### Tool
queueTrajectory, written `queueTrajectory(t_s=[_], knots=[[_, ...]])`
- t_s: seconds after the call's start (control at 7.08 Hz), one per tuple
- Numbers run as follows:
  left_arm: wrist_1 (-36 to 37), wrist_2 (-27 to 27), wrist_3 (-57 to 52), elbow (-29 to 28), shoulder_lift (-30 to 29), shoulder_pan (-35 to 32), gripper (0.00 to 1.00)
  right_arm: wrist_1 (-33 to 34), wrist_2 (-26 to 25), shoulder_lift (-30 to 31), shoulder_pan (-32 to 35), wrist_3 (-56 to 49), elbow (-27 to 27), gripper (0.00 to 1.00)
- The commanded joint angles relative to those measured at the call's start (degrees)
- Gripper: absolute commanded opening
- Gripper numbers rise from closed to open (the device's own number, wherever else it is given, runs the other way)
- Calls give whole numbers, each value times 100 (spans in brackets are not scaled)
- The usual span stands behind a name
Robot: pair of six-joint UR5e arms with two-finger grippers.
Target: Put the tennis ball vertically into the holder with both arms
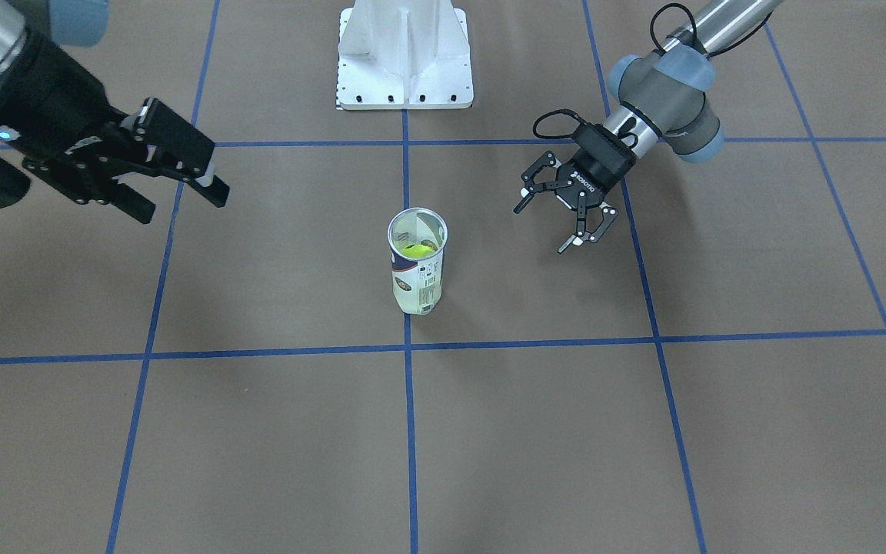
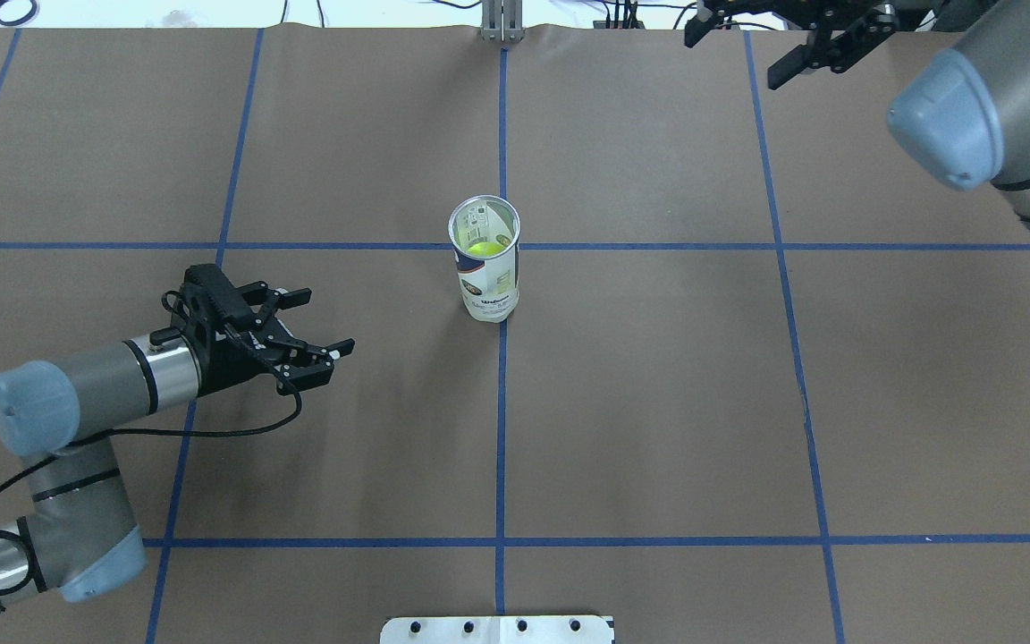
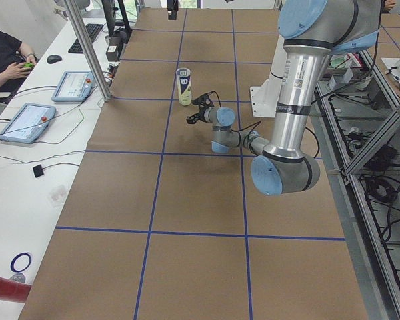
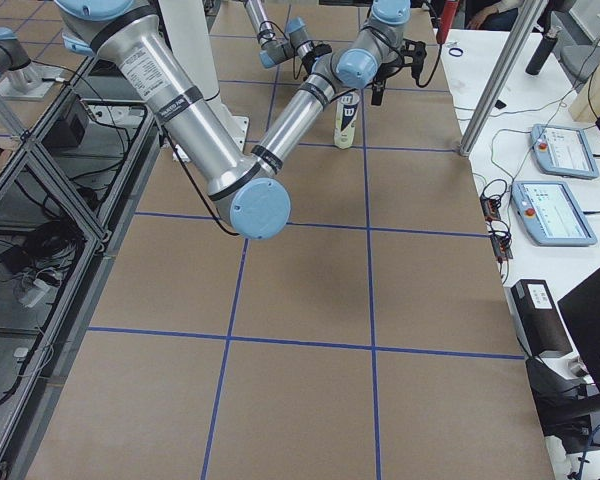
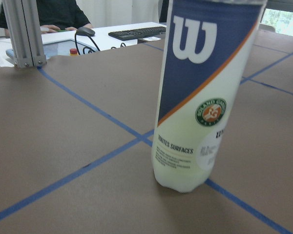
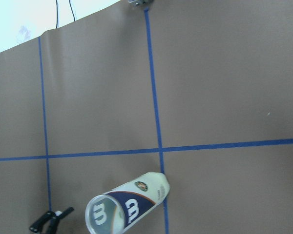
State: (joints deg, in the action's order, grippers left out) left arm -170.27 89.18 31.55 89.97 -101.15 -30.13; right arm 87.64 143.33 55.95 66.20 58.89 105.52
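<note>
The holder (image 1: pixel 417 265), a clear tube with a white and navy label, stands upright at the table's middle on a blue tape line. It also shows in the overhead view (image 2: pixel 485 268). A yellow-green tennis ball (image 1: pixel 418 248) lies inside it, seen through the open top (image 2: pixel 482 249). My left gripper (image 1: pixel 540 229) is open and empty, low over the table, apart from the tube (image 2: pixel 329 318). Its wrist view faces the label (image 5: pixel 205 92). My right gripper (image 1: pixel 185 204) is open, empty and raised well above the table on the other side (image 2: pixel 731 61). Its wrist view looks down on the tube (image 6: pixel 124 209).
The white metal pedestal base (image 1: pixel 404 54) stands at the robot's side of the table. Blue tape lines grid the brown surface. An operators' desk with tablets (image 3: pixel 27 120) and an aluminium post (image 3: pixel 87 50) border the far edge.
</note>
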Motion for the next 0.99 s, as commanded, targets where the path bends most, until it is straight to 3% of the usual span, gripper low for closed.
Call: queueTrajectory(t_s=[0.0, 0.14, 0.28, 0.71, 0.85], knots=[[1304, 2143, 236, 82, 113, -1871, 99, 8, 38, 1159, 611, -2195, -84, 99], [2339, 3313, 177, -23, 139, -2944, 99, 8, -6, 1669, 909, -3442, -293, 99], [3333, 4273, 72, -111, 114, -3451, 99, 8, -50, 2039, 1191, -4411, -574, 99], [5627, 4467, -1535, -314, 96, -4934, 99, -18, -419, 2710, 2060, -6876, -1785, 99], [6237, 4415, -2582, -375, 104, -5272, 99, -36, -559, 2842, 2142, -6821, -1694, 99]])
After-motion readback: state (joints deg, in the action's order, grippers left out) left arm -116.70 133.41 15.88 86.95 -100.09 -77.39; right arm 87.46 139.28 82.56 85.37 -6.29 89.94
